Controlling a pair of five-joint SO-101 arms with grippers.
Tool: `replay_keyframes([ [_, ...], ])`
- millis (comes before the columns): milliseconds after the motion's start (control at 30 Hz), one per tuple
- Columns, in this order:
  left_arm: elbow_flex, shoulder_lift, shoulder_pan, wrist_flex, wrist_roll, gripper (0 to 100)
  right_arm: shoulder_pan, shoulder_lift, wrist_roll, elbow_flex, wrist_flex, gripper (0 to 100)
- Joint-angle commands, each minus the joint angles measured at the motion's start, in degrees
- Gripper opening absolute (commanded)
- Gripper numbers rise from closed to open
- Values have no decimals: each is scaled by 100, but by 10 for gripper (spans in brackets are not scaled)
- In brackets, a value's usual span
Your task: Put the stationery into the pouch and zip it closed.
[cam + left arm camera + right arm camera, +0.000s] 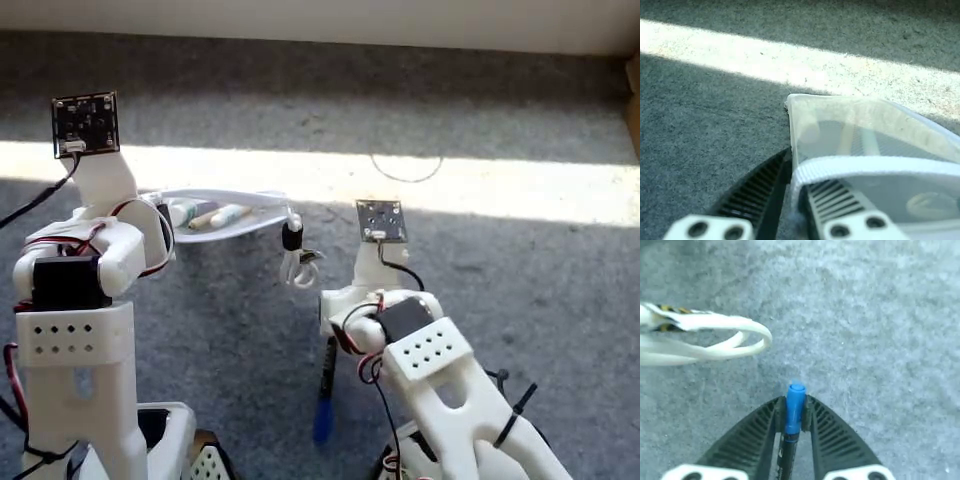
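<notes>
1. Pouch [230, 195], clear with white trim, stretches sideways from the left arm toward the right arm, across grey carpet [500, 300] just below a band of sunlight [520, 185].
2. Pieces of stationery [210, 215] show through the pouch wall, lying lengthwise inside. The left wrist view gives only faint outlines of them.
3. The left gripper [794, 167] is clamped on one end of the pouch. Its black ribbed fingers [757, 192] stand on either side of the white edge band, one outside and one seen through the clear wall.
4. At the pouch's far end, nearest the right arm, a black piece [292, 238] sits on the white rim, and a white loop strap [298, 268] hangs from it. Whether the zip is open or closed cannot be made out.
5. The right gripper [794, 401] is closed tight on a blue pen [795, 407], whose blue cap pokes out just past the fingertips.
6. From overhead, the pen [323, 410] sits low over the carpet beneath the right arm, outside the pouch and apart from it.
7. In the right wrist view the loop strap [725, 335] lies near the pen's cap but does not touch it.
</notes>
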Motion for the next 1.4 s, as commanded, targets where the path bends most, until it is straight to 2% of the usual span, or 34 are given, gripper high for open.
replay_keyframes([
  [0, -154, 13, -75, -35, -53, 5, 48, -75, 114, -558, -66, 12],
  [500, -154, 13, -75, -35, -53, 5, -620, -75, 123, -1701, -66, 12],
  [800, -154, 13, -66, -35, -53, 5, -664, -84, 123, -2360, -57, 12],
  [900, -154, 13, -66, -35, -53, 5, -884, -84, 132, -2589, -57, 12],
  [1133, -154, 13, -66, -35, -53, 5, -1525, -84, 1196, -3037, -101, 12],
  [1367, -110, 13, -66, -132, -53, 5, -1921, -84, 1301, -3354, -101, 12],
])
